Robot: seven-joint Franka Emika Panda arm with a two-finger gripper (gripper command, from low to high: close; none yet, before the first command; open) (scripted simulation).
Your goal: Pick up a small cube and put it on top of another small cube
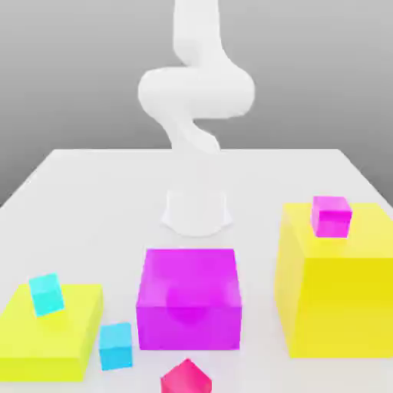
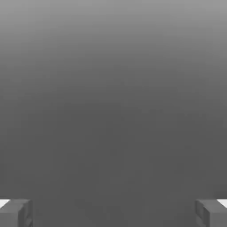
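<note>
Gripper: the two grey fingertips stand wide apart with nothing between them; the hand view looks out on plain grey backdrop, not down at the table.
Arm: white, smooth, coiled above its base at the far middle of the table.
Red cube: small, glossy crimson, at the near edge, just in front of the big magenta block.
Key relation: the red cube lies nearer than the arm's base, beyond the magenta block; the hand likely must tip down and reach over.
Possible targets: a cyan cube just left of the red one; another cyan cube on the low yellow block; a magenta cube on the tall yellow block.
</note>
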